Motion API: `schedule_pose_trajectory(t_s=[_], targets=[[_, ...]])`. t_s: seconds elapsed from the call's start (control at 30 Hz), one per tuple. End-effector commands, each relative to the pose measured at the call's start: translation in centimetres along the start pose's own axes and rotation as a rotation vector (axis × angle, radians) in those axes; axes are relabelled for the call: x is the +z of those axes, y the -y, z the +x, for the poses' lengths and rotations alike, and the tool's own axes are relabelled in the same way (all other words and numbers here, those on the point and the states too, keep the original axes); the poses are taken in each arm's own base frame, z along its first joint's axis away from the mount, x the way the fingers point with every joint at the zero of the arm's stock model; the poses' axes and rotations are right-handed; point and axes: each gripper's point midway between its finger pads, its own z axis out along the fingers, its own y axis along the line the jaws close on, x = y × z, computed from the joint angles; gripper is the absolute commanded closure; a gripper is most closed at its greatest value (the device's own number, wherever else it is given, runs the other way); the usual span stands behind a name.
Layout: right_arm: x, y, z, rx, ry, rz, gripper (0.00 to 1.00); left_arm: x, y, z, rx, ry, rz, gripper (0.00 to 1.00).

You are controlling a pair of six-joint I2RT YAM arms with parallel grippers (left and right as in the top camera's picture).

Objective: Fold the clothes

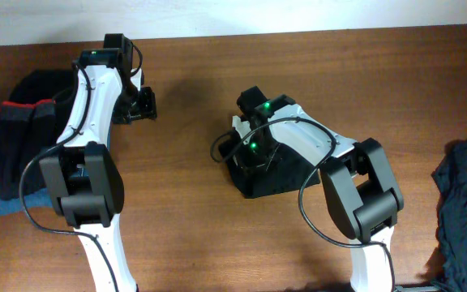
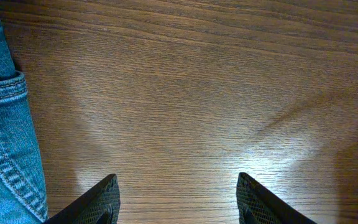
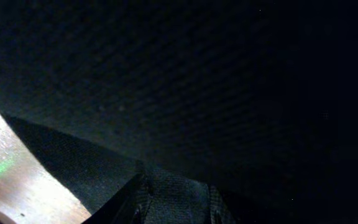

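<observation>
Now, from overhead: the black garment (image 1: 280, 174) lies as a compact folded bundle in the middle of the wooden table (image 1: 193, 235). The right gripper (image 1: 246, 154) is down on its left edge, buried in cloth. The left gripper (image 1: 142, 105) hangs over bare wood at upper left, just beside the stack of folded clothes (image 1: 23, 134). A crumpled dark garment (image 1: 464, 203) lies at the far right edge.

Over to the left wrist: the jaws are spread wide with nothing between the fingers (image 2: 98, 202), only wood grain below. A denim piece (image 2: 2, 124) runs along the left margin.

Right wrist now: almost all black fabric, with a sliver of table at lower left. It is too dark here, so I cannot tell whether the jaws are closed on the cloth or merely pressing into it.

The risks, as I judge them:
- **Top layer only:** if the right gripper has pinched just the top layer, any lift or drag would peel the fold open and undo the bundle.
- **Snagged fabric:** if it pulls away with fabric caught on a finger, the whole bundle could slide or flip.
- **No second hold:** the left gripper is well apart from the garment, so nothing pins the far side. A one-handed carry toward the stack could let the folds sag apart.
- **Denim in the way:** a careless leftward sweep of the left gripper could catch the denim and disturb the stack.
</observation>
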Motion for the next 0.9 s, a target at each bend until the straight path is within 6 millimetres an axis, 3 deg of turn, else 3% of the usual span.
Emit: schedule_pose_trajectory(t_s=[0.0,0.07,0.27,0.37,0.43,0.57,0.63,0.73,0.8,0.87], targets=[[-1.4,-0.6,-1.2,-0.013,0.032,-0.024,0.63,0.0,-0.3,-0.3,0.003,0.003,-0.003,0.4],[-3.1,-0.9,-2.0,-0.017,0.06,-0.024,0.63,0.0,-0.3,-0.3,0.002,0.003,-0.003,0.4],[-12.8,-2.2,-4.7,-0.102,0.189,-0.006,0.62,0.0,-0.3,-0.3,0.002,0.003,-0.003,0.4],[-16.8,-1.0,-5.1,-0.081,0.242,0.074,0.62,0.0,-0.3,-0.3,0.003,0.003,-0.003,0.4],[-18.9,0.9,-4.9,-0.036,0.263,0.154,0.63,0.0,-0.3,-0.3,0.002,0.003,-0.003,0.4],[-19.8,5.2,-3.0,0.086,0.208,0.317,0.69,0.0,-0.3,-0.3,0.002,0.004,-0.003,0.4],[-19.5,7.7,-1.4,0.114,0.137,0.46,0.75,0.0,-0.3,-0.3,0.003,0.004,-0.003,0.4],[-19.9,11.4,0.4,0.185,0.074,0.74,0.75,0.0,-0.3,-0.4,0.003,0.006,-0.003,0.41],[-19.3,12.8,0.9,0.21,0.054,0.857,0.76,0.0,-0.3,-0.4,0.003,0.008,-0.003,0.4],[-17.7,13.3,1.0,0.214,0.044,0.868,0.75,0.0,-0.3,-0.4,0.003,0.008,-0.003,0.4]])
